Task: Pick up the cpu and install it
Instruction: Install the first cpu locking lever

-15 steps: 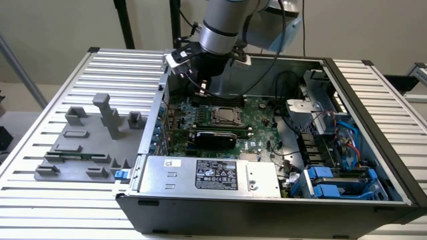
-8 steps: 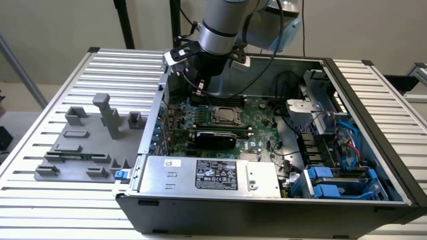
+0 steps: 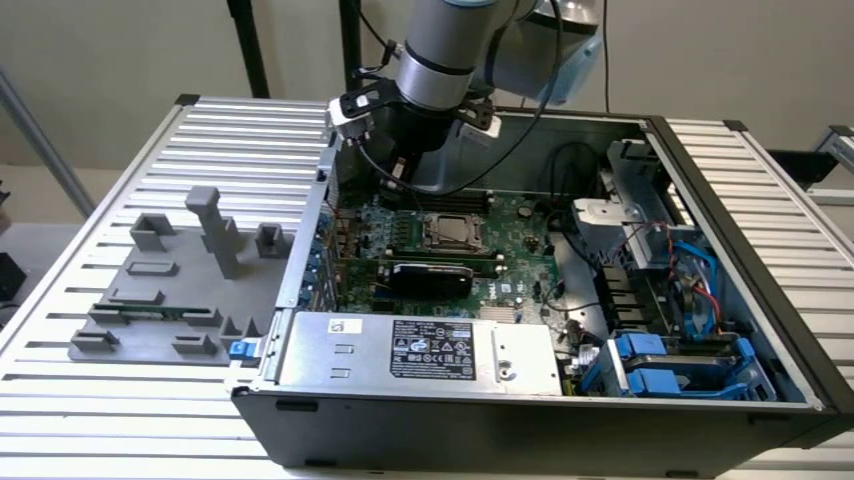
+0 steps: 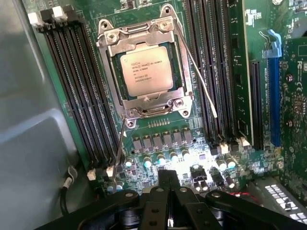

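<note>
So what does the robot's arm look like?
The arm is a fat round tube, shiny silver-grey, with a black ring and a pale blue cap higher up. Near the end sits a small white-and-black box, and thin black cables hang off it. Its jaws are black, built from chunky jointed bars.

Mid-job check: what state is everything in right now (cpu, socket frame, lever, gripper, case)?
cpu: seated inside the socket frame, label up.
socket frame: lowered over the cpu's edges.
retention lever: swung away from the frame, apparently unlatched.
gripper: shut, holding nothing.
computer case: side open.
</note>
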Controlling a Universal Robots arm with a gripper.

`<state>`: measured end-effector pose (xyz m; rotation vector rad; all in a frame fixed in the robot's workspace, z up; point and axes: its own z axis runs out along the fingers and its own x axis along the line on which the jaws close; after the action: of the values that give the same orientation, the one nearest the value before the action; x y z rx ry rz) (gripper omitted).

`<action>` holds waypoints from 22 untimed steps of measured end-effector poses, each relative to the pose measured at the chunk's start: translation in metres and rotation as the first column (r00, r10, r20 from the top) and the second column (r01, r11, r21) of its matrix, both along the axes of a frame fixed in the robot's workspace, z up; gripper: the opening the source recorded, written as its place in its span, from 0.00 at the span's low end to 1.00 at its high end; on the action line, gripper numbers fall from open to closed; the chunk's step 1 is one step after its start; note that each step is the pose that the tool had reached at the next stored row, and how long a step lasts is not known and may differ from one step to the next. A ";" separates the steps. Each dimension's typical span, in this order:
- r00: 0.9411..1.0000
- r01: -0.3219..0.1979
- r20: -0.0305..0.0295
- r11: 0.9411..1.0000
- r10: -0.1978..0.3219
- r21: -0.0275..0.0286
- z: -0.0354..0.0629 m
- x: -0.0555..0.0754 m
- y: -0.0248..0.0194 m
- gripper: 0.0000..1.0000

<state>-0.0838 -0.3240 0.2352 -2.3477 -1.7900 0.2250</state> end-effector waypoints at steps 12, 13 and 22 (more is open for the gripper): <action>0.992 0.122 -0.001 0.992 -0.122 0.012 0.0162 0.000 0.0000 0.11; 0.991 0.135 -0.001 0.991 -0.135 0.014 0.0162 0.000 0.0000 0.11; 0.968 0.251 -0.004 0.968 -0.251 0.031 0.0162 0.000 0.0000 0.11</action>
<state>-0.0839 -0.3240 0.2514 -2.5192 -1.4641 0.1599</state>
